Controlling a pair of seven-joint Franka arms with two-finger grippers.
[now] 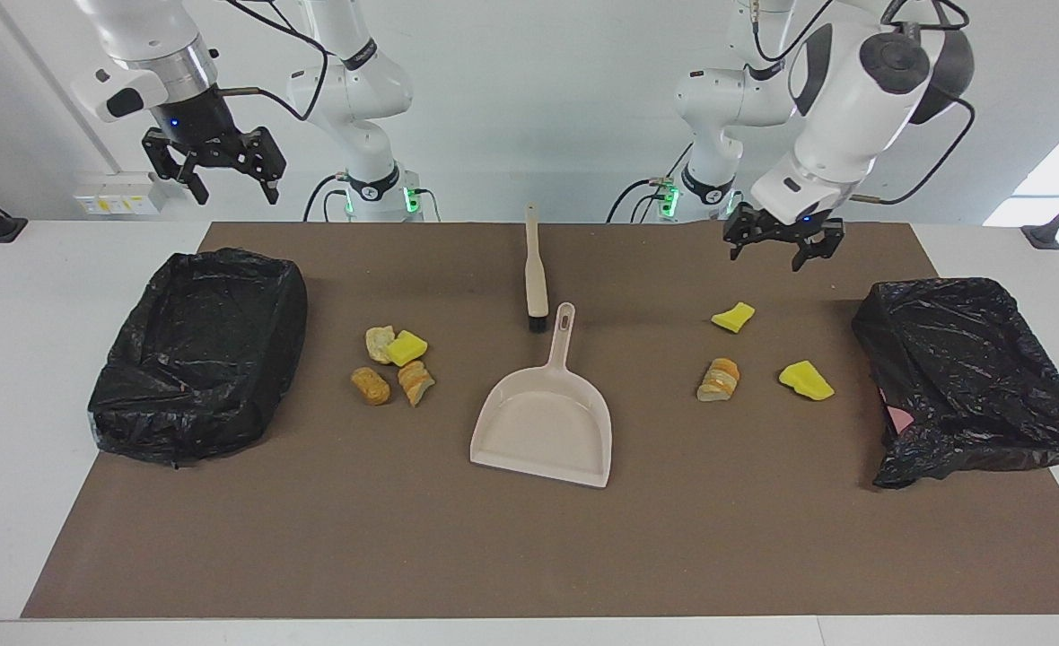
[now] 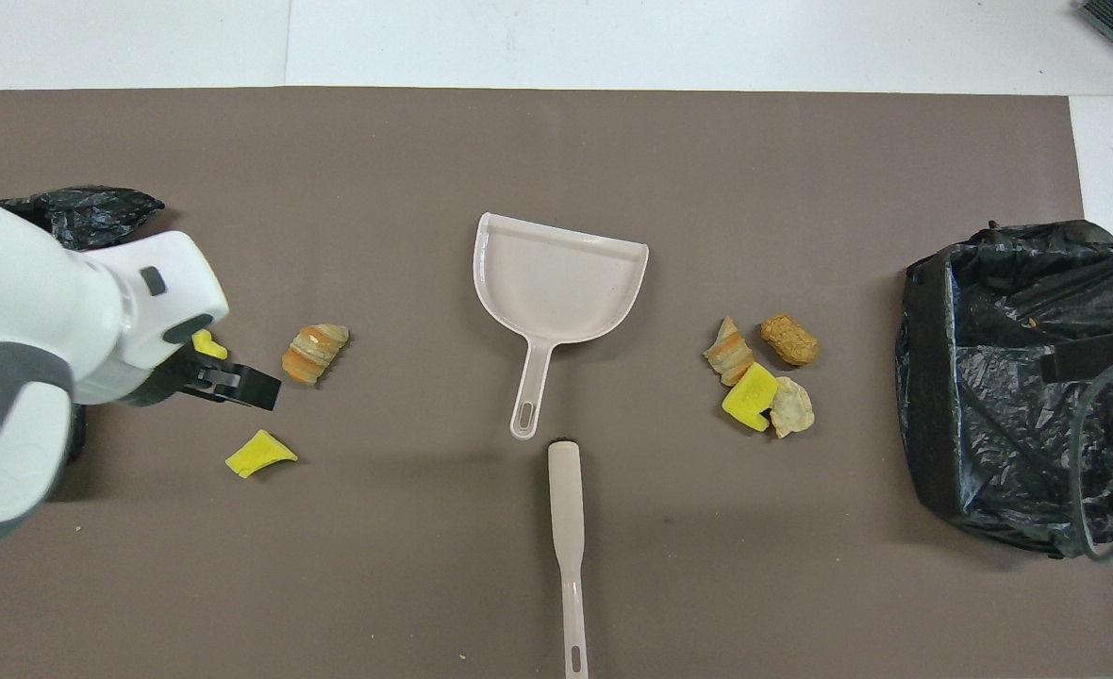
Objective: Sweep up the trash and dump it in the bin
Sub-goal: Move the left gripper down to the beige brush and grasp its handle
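My left tool (image 1: 779, 253), fingers apart and empty, hangs over the brown mat near one bright yellow spongy wedge (image 1: 732, 317). My right tool (image 1: 213, 170) waits, also apart, above the black-lined bin (image 1: 197, 354). Tan bread-like scraps (image 1: 392, 364) lie loose on the counter beside the beige plastic dustpan (image 1: 543, 422) and brush (image 1: 535, 269), both lying mid-mat, probably so either arm can reach them.

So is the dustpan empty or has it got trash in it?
Empty. The dustpan lies flat with a bare tray; the trash is all on the mat beside it.
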